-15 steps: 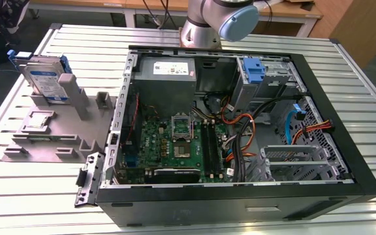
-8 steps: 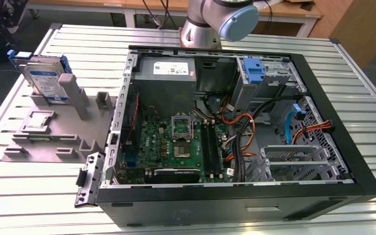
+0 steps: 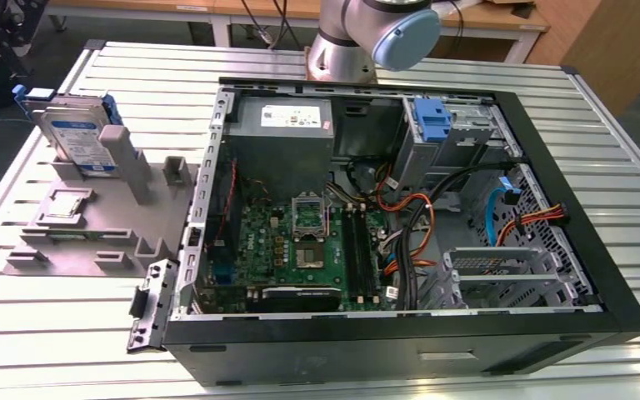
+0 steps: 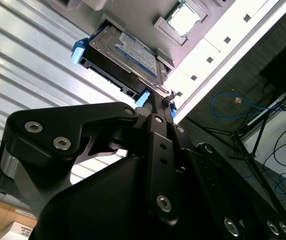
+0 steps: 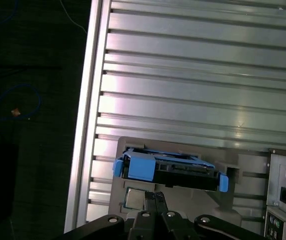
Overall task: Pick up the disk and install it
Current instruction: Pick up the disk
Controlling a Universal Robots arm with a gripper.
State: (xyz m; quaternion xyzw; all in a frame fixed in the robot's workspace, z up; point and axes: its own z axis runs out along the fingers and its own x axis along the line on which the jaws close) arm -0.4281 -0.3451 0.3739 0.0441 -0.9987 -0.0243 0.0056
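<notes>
The disk (image 3: 79, 133) stands on edge in a slot of the grey holder (image 3: 97, 229) at the exterior view's left, outside the computer case. It is silver with a blue-and-white label and a blue carrier frame. In both wrist views the disk (image 4: 126, 54) (image 5: 170, 169) lies just beyond my fingertips. My gripper (image 4: 159, 97) (image 5: 156, 196) is shut, its two black fingers pressed together with nothing between them, the tips close to the disk's blue-framed edge. Whether they touch it I cannot tell.
The open black computer case (image 3: 587, 275) fills the middle and right of the ribbed metal table (image 3: 620, 150). Inside are a grey power-supply box (image 3: 287, 121), a blue latch (image 3: 433, 121), the motherboard (image 3: 297, 242), cables and a metal drive cage (image 3: 503, 275). A small chip (image 4: 183, 17) sits in the holder.
</notes>
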